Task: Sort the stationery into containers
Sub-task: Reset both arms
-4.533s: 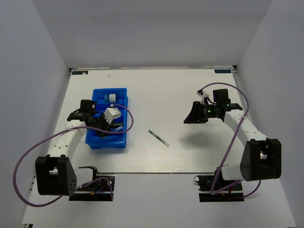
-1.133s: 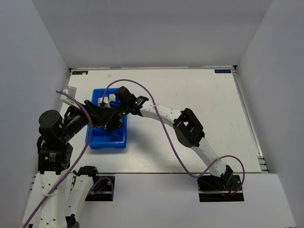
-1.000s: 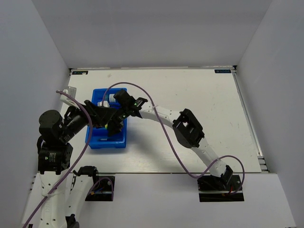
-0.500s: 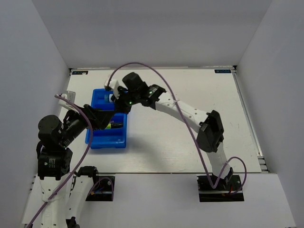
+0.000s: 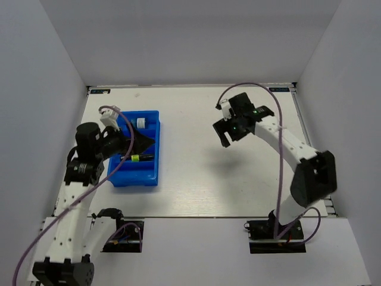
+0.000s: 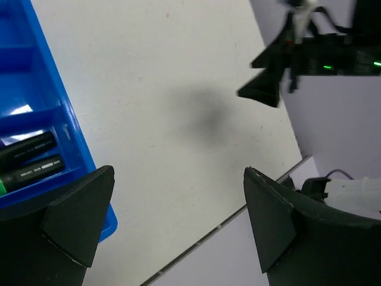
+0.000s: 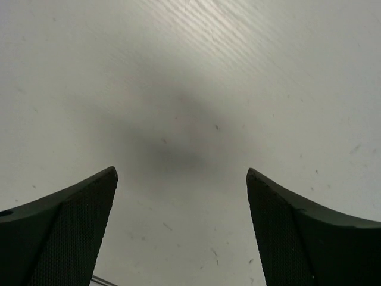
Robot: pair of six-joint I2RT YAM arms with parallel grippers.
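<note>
Hovering right jaws wide, empty, over table (image 5: 196, 173) | left jaws wide, empty, above blue tray (image 5: 134, 182) near corner | I'm swiftly drawing the right arm back from the tray before descending anywhere.

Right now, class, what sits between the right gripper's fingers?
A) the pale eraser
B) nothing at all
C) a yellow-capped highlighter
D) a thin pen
B: in the right wrist view the right gripper has its fingers spread wide, with only the table showing between them.
</note>
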